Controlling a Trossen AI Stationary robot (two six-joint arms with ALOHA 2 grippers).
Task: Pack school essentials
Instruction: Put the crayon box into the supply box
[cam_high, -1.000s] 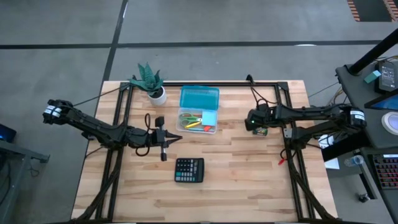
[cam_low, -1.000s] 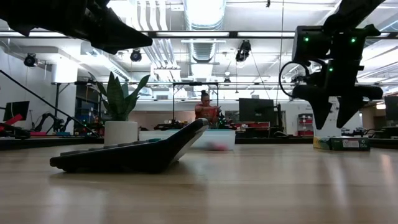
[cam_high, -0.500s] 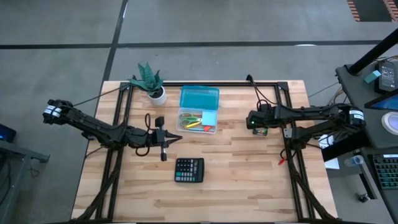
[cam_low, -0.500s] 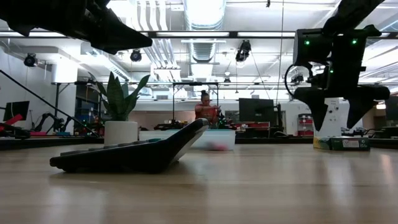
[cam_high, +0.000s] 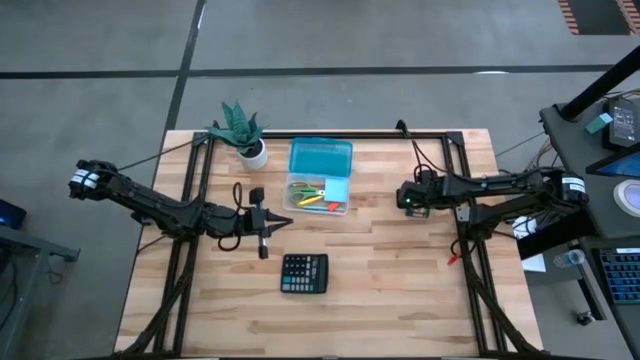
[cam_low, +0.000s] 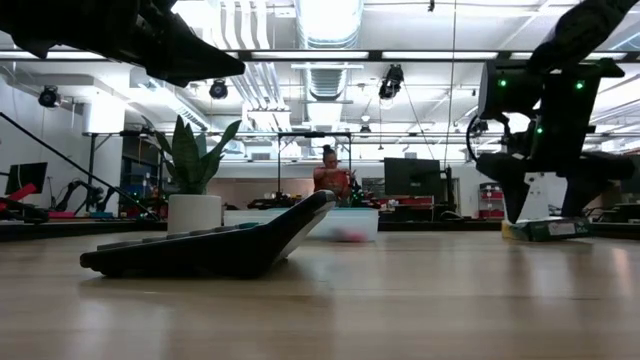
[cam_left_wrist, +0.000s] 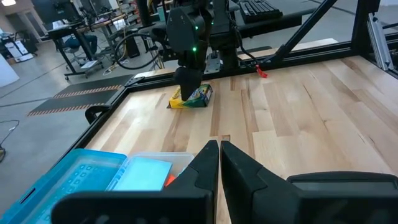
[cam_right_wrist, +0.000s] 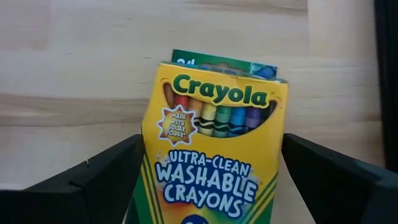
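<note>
The yellow crayon box (cam_right_wrist: 214, 155) lies flat on the table right of the case (cam_high: 420, 211), (cam_low: 548, 230). My right gripper (cam_right_wrist: 211, 143) is open and low over it, one finger (cam_right_wrist: 106, 180) on each long side of the box (cam_low: 547, 205). The open case's tray (cam_high: 318, 195) holds pencils, green-handled scissors and a light-blue note pad; its blue lid (cam_high: 320, 158) lies behind it. My left gripper (cam_high: 272, 228) is shut and waits above the table, left of the tray (cam_left_wrist: 219, 149). My right gripper's fingers come from above, pointing down, along the crayon box's two long sides (cam_right_wrist: 146, 168). Whether they touch the box I cannot tell. The box lies flat on the table.
A black calculator (cam_high: 304, 272) lies near the middle of the table, tilted up in the low view (cam_low: 210, 250). A potted plant (cam_high: 245, 135) stands at the far left. Black frame rails run along the table's left and right sides. Bare wood lies between tray and crayon box.
My right gripper has come down over the crayon box, and its fingers have opened wider, ending on either side of the box. The box itself has stayed in place.
</note>
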